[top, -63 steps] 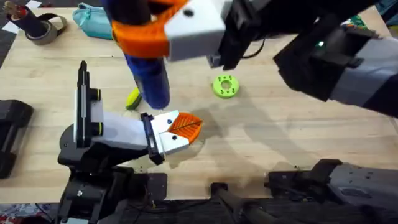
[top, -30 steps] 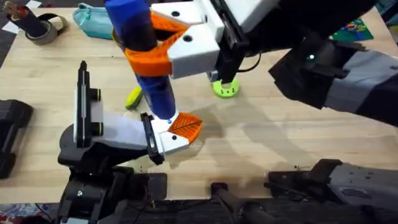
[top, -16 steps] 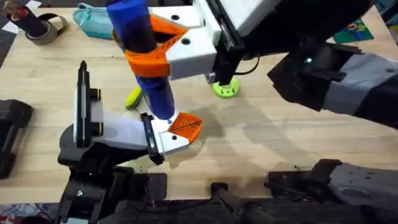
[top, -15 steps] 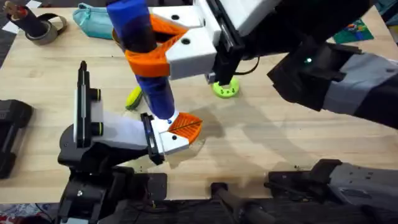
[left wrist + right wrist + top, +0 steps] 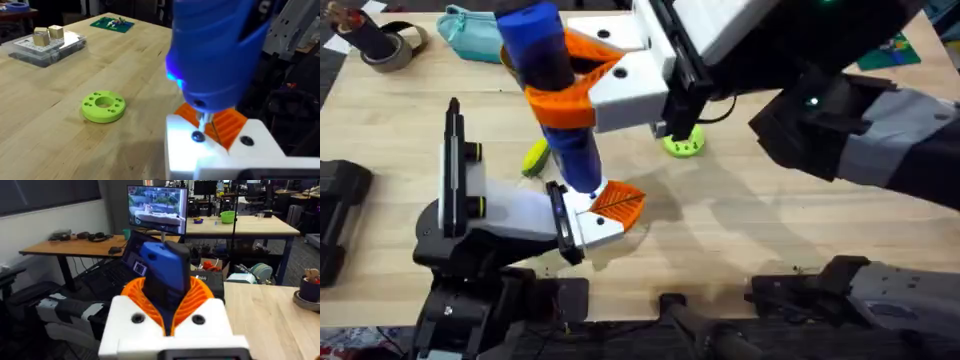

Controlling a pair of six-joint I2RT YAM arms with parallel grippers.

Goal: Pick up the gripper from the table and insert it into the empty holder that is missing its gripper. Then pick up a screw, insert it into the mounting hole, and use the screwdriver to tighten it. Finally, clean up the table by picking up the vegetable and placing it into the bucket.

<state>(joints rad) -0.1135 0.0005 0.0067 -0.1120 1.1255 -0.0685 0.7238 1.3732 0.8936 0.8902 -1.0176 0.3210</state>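
- The right end effector (image 5: 582,88) is high over the table (image 5: 770,230), close under the overhead camera, its white fingers with orange ribbed pads (image 5: 560,104) clamped on the screwdriver (image 5: 555,95).
- The screwdriver stands nearly upright, blue body above, narrow tip (image 5: 204,119) pointing down.
- In the left wrist view the tip (image 5: 204,119) comes down onto a small dark screw head (image 5: 198,136) on the white body of the left end effector (image 5: 610,210); whether it truly sits in the screw is hard to say, as the tip is thin and partly blurred.
- The left end effector lies low above the table near its own base. Its orange pads (image 5: 618,203) look close together, but I cannot tell for certain how the fingers stand.
- The lime-green disc (image 5: 103,106) lies flat on the table, apart from both end effectors, with its ring of small holes facing up.
- The vegetable (image 5: 533,157) lies on the table just beside the screwdriver's lower body, partly hidden behind it.
- A teal pouch (image 5: 470,32) and a grey tape roll (image 5: 388,47) rest at the far left of the table.
- A clear plastic box (image 5: 47,46) sits farther off in the left wrist view.
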